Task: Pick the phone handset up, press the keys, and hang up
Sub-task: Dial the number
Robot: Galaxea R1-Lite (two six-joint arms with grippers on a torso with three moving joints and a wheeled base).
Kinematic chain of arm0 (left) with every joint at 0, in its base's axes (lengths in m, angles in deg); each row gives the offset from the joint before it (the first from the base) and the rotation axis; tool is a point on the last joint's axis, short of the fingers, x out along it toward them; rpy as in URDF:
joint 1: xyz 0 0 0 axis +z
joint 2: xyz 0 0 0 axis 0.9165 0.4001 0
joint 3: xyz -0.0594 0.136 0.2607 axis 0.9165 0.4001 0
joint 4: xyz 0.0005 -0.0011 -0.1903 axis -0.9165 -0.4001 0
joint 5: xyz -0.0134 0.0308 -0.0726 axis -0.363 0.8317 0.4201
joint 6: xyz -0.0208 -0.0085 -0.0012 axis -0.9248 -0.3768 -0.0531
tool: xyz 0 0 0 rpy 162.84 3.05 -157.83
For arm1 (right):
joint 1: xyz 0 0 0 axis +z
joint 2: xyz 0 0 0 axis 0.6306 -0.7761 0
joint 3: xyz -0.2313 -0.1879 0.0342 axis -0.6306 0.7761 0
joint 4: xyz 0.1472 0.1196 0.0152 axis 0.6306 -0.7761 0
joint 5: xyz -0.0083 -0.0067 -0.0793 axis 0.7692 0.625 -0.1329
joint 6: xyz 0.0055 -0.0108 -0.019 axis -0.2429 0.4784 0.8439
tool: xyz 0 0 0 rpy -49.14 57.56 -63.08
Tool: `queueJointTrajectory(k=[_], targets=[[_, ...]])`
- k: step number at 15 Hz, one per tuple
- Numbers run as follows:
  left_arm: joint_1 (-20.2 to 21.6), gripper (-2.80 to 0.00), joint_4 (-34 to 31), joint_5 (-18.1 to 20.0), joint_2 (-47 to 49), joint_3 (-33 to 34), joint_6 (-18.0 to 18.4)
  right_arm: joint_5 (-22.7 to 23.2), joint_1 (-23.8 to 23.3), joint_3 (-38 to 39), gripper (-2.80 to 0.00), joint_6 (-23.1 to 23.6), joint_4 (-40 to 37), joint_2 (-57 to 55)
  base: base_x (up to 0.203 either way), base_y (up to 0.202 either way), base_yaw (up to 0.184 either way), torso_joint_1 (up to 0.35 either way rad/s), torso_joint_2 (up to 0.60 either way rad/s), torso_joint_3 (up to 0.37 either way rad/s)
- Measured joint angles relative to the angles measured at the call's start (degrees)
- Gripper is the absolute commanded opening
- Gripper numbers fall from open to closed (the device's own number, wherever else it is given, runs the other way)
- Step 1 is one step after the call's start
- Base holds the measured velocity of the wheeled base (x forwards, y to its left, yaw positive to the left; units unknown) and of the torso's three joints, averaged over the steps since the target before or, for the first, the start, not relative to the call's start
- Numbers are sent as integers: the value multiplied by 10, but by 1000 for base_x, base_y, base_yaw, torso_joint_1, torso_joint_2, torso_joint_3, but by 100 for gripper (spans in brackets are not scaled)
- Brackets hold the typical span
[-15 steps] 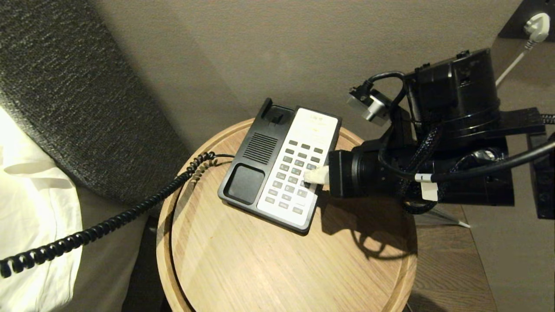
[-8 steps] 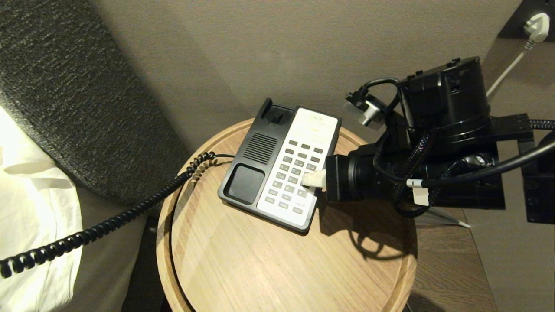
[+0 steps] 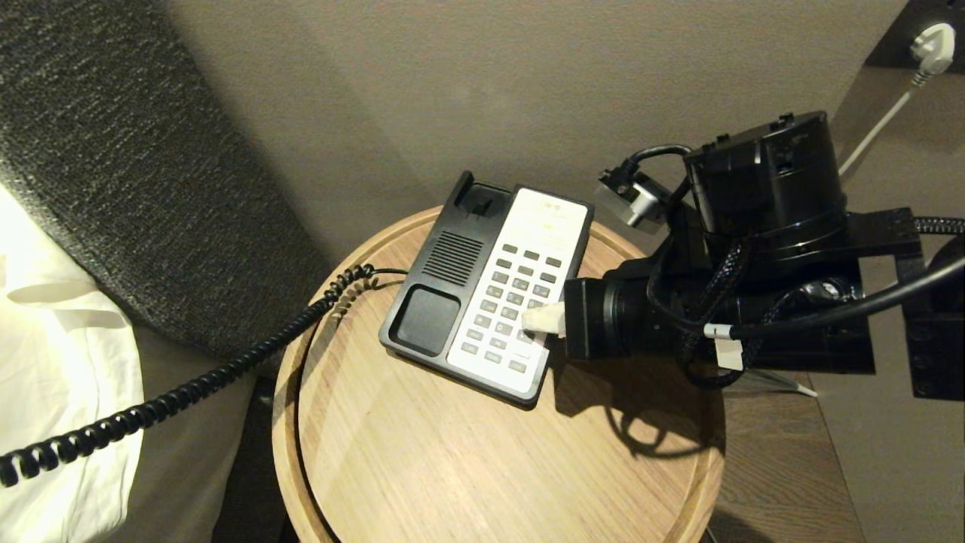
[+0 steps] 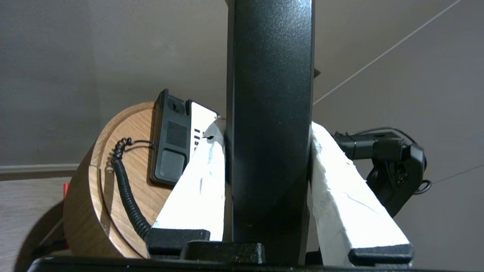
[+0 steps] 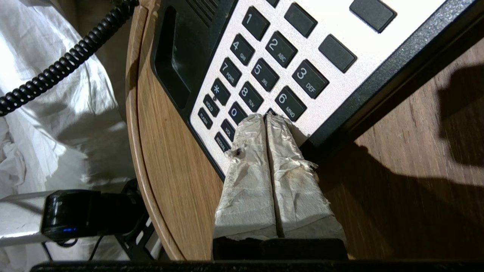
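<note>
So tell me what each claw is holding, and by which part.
The left claw clamps the phone handset around its straight middle. The right claw holds nothing; its shut tips rest on the phone base keypad.

Wood, matt plastic and wrapped fingers

The round table (image 3: 467, 460) is light wood with a fine grain and a smooth satin face. The phone base (image 3: 452, 260) is matt black plastic with a smooth white key panel (image 5: 342, 22) and dark keys. The phone handset (image 4: 270, 113) is black plastic with a fine pebbled texture; its coiled cord (image 3: 188, 388) looks glossy. The right hand (image 5: 266, 120) has fingers (image 5: 245, 170) wrapped in crinkled, worn white tape. Rumpled white cloth covers the bed (image 3: 53, 339).
</note>
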Motion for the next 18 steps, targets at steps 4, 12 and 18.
queueJointTrajectory(k=[4,12,18], targets=[[0,-280,1,0,-4,7,-1,19,13,1,-280,-5,-7,15,0,0,0,0,0,0],[0,-280,0,0,-7,10,-1,21,22,19,-280,-3,-8,21,0,0,0,0,0,0],[-1,-280,0,0,-9,13,-2,29,25,25,-280,-4,-9,19,0,0,0,0,0,0]])
